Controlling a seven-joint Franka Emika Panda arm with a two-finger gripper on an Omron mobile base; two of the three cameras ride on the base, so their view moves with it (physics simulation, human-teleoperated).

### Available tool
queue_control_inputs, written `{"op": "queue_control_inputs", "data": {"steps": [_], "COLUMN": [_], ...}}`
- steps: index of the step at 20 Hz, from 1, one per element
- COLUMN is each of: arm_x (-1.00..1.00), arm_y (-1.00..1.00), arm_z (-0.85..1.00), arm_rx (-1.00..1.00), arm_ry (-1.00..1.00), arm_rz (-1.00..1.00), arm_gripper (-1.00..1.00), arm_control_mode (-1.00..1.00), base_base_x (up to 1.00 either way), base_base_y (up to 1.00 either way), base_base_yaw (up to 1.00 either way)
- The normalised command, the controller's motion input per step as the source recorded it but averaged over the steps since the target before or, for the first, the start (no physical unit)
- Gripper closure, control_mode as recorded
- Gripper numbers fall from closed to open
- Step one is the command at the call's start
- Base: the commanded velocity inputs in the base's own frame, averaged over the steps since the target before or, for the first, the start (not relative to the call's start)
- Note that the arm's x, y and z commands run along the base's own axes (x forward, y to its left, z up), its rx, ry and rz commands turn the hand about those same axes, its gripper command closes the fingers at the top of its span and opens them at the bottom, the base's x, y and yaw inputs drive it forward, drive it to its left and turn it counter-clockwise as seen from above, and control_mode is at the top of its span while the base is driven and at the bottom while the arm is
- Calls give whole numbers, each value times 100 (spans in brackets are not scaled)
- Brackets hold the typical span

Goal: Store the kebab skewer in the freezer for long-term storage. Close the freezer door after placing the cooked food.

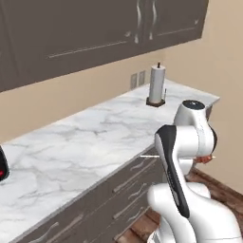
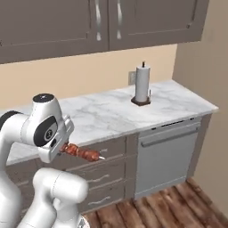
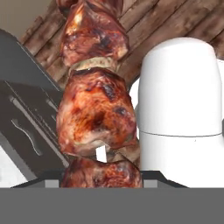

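Note:
The kebab skewer [image 2: 83, 153] hangs in the air in front of the counter drawers, its reddish-brown meat chunks [image 3: 94, 118] running up the hand view, very close to the camera. My gripper [image 3: 103, 180] is shut on the kebab skewer near its meat end. In the left base view the pale stick tip [image 1: 149, 155] pokes out left of the arm and a bit of meat [image 1: 205, 160] shows on the right. The skewer lies roughly level in the right base view. The freezer and the freezer door are out of view.
A marble counter [image 1: 71, 147] runs ahead with a paper towel roll [image 2: 142, 84] at its far end. Dark upper cabinets [image 2: 102, 22] hang above it. Drawers [image 2: 107, 171] and a grey dishwasher [image 2: 167, 156] sit below. The wood floor [image 2: 178, 209] lies to the right, by a beige wall.

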Motion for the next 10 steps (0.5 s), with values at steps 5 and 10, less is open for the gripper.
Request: {"op": "queue_control_inputs", "data": {"steps": [5,10], "arm_x": [0,0], "arm_y": [0,0], "arm_z": [0,0], "arm_rx": [0,0], "arm_ry": [0,0], "arm_rz": [0,0], "arm_gripper": [100,100], "arm_control_mode": [100,100], "base_base_x": [0,0], "base_base_y": [-2,0], "base_base_yaw": [-98,-100]}}
